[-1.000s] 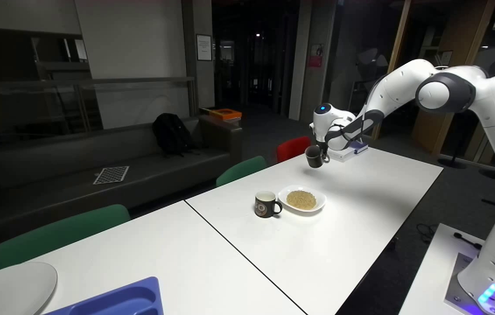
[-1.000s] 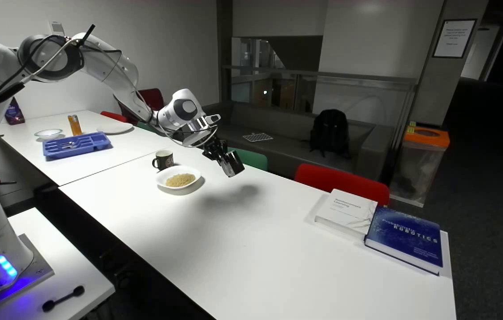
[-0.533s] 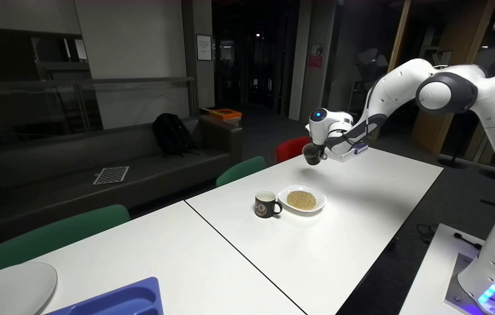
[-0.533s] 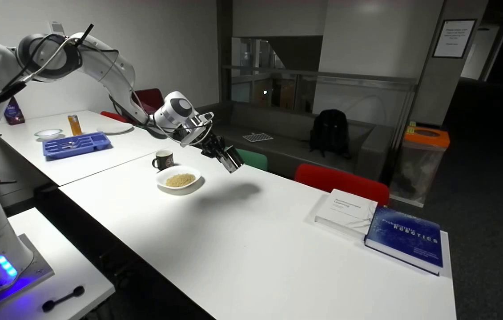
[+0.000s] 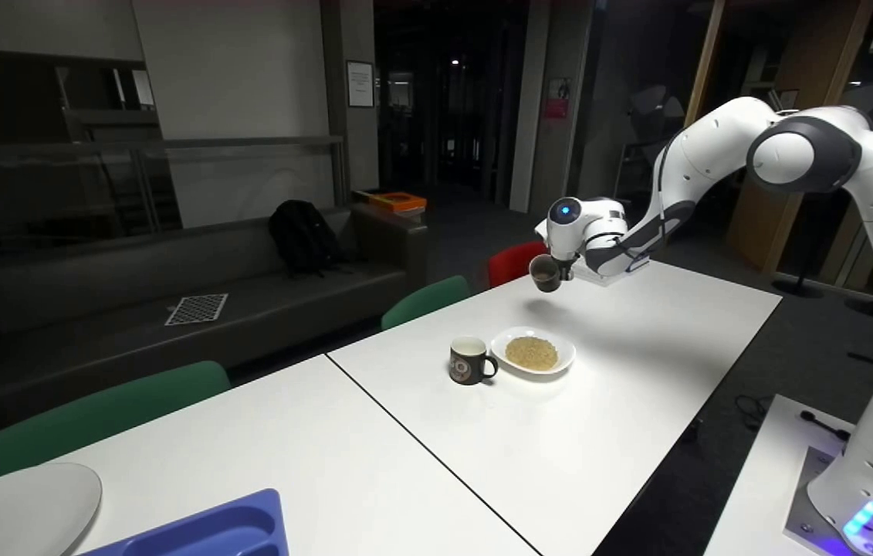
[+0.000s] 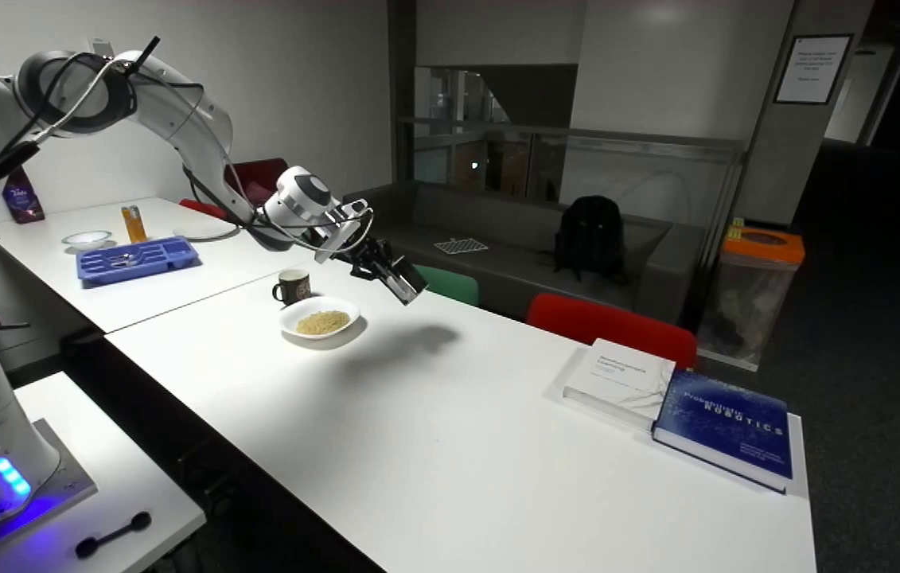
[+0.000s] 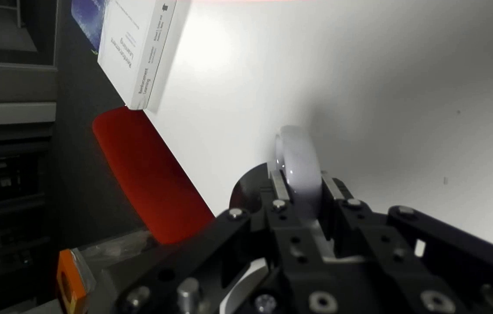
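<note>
Blue tray (image 6: pixel 139 270): lying flat, compartments up, small metal pieces (image 6: pixel 124 259) inside; the dividers presumably keep them gathered.

Printed mug (image 6: pixel 296 290): upright on its own base, needing nothing else to steady it.

White dish (image 6: pixel 288 318): flat on the table (image 6: pixel 450 446), just beside that mug, bearing a low mound of grains (image 6: pixel 323 322); I judge the raised rim stops them spreading.

Gripper (image 7: pixel 304 185): narrow, its two fingers pinching the handle (image 7: pixel 299 152) of the grey mug (image 5: pixel 545 273) from either side. The slim loop probably suits them better than the round body would.

Grey mug: above the table, near the dish but apart from it. It hangs tipped, mouth turned toward the camera in an exterior view; I put the slant down to the angle of my grip. What lies inside is too dim to tell.

Red chair (image 6: pixel 613 325): at the table's far edge, for a sitter, I suppose.

White book (image 6: pixel 625 372) and blue book (image 6: pixel 724 422): flat, covers up, side by side near the table's end, well apart from both mugs; a spot that, I would guess, keeps them out of my way.
</note>
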Robot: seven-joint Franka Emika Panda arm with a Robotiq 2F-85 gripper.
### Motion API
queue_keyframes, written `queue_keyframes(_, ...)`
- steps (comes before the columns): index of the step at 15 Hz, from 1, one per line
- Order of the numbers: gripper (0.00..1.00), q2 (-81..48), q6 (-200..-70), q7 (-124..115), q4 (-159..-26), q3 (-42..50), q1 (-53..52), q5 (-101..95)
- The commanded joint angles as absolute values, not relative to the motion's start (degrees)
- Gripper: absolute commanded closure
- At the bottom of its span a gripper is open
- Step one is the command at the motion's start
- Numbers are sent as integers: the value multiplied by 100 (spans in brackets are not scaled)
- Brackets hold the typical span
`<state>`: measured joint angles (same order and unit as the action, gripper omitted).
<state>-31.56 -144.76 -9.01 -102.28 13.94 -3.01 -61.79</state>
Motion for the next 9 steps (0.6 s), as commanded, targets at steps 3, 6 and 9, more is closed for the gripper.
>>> queue_keyframes(3,95,-2539,-14637,-1568,-10910,1175,-284,-7398)
queue_keyframes(6,95,-2382,-14667,-1904,-11133,1000,-231,-7918)
queue_keyframes(9,95,-2253,-14695,-2099,-11302,829,-141,-8231)
